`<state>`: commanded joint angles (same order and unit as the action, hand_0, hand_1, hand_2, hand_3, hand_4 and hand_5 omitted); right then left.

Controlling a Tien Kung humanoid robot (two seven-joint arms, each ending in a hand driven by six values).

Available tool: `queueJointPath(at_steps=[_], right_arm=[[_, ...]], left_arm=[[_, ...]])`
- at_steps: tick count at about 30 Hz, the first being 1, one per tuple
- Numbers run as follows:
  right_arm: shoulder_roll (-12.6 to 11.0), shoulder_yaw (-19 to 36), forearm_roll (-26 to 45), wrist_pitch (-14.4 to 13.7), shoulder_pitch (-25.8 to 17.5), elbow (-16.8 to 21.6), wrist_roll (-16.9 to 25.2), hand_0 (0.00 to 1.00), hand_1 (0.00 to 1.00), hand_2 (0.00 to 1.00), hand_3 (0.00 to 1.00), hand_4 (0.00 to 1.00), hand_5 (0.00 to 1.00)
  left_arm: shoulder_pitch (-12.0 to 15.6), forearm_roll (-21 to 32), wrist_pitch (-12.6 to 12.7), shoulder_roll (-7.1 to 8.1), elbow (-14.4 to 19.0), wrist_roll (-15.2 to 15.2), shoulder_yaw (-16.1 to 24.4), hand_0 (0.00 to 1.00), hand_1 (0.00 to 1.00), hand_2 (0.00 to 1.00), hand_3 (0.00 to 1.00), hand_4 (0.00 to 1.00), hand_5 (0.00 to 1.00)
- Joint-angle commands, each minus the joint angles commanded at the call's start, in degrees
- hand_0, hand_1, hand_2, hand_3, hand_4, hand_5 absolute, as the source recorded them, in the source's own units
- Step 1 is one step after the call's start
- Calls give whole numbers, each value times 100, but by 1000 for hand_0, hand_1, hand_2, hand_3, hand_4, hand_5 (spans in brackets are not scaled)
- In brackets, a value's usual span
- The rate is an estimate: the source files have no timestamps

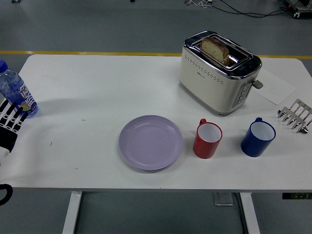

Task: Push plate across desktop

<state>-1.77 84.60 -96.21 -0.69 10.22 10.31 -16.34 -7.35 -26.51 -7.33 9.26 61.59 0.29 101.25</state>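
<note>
Tabletop [97, 78]: the plate [150, 142] lies flat just left of the red cup [207, 140]. Likely light, rigid, low-friction; push against its rim. Left hand [9, 124], well left of the cup, holds nothing; finger spread cannot be told.

A water bottle [14, 90] stands just beyond the hand. Far to its right sit a red mug [207, 140], blue mug [258, 138], toaster [218, 72] and rack [296, 115].

Plate [150, 142] left of two mugs [207, 139]; toaster [218, 72] behind mugs.
</note>
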Motion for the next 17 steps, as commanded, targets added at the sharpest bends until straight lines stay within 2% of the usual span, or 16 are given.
queueJointPath(at_steps=[17], right_arm=[[5, -7, 10, -4, 1, 0, 0, 637, 610, 645, 583, 369, 159]], left_arm=[[-17, 3, 63, -77, -32, -42, -46, 618, 664, 683, 642, 465, 965]])
